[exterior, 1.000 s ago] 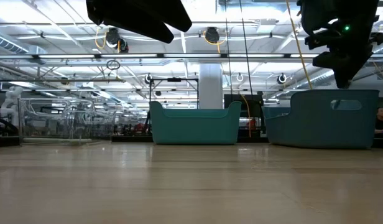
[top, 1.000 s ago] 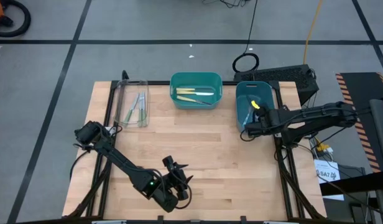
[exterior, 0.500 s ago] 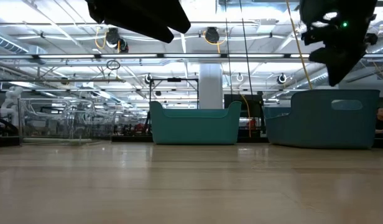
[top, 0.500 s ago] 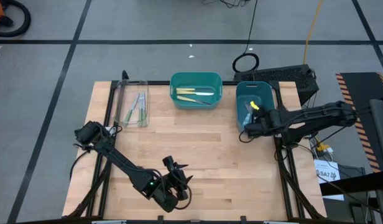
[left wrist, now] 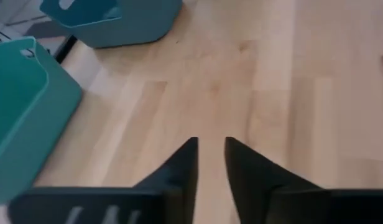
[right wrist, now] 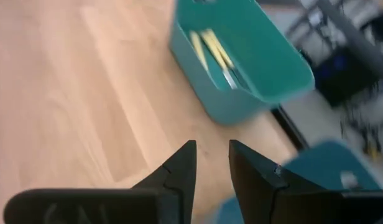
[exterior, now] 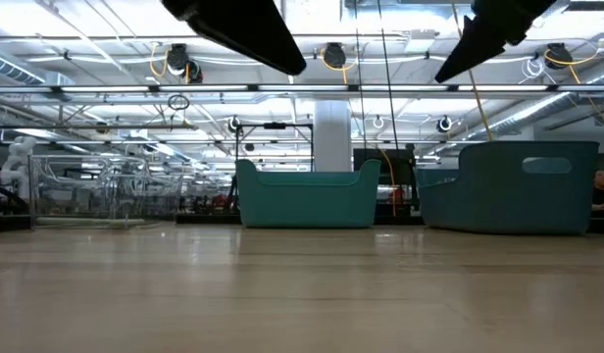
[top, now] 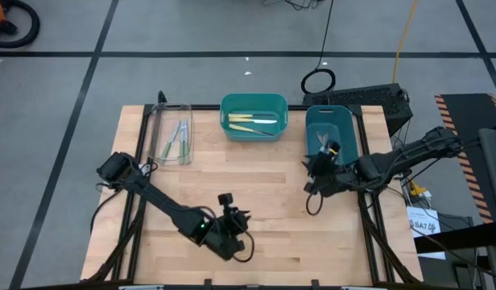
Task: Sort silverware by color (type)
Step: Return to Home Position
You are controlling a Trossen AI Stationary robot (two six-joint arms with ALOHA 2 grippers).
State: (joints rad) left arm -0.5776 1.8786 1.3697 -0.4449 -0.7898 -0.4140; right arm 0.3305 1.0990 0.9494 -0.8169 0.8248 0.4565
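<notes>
Yellow-handled silverware (top: 252, 122) lies on the floor of the teal bin (top: 254, 103) at the far middle, and shows too in the right wrist view (right wrist: 213, 53). Pale green-handled silverware (top: 178, 139) lies in the clear tray (top: 157, 129) at the far left. My right gripper (top: 311, 171) hovers over the table just off the near end of the blue bin (top: 338, 122), narrowly open with nothing between its fingers. My left gripper (top: 236, 211) hangs over the near middle of the table, also narrowly open with nothing between its fingers (left wrist: 210, 149).
The right arm hides part of the blue bin's inside. Bare wood stretches between the bins and the near edge (top: 264, 181). In the low view both arms are only dark shapes along the top edge (exterior: 243, 34).
My right gripper has drawn back from above the blue bin toward the table's near left, risen, and tipped from pointing down to a slant toward the teal bin. My left gripper has shifted a little toward the table's right edge.
</notes>
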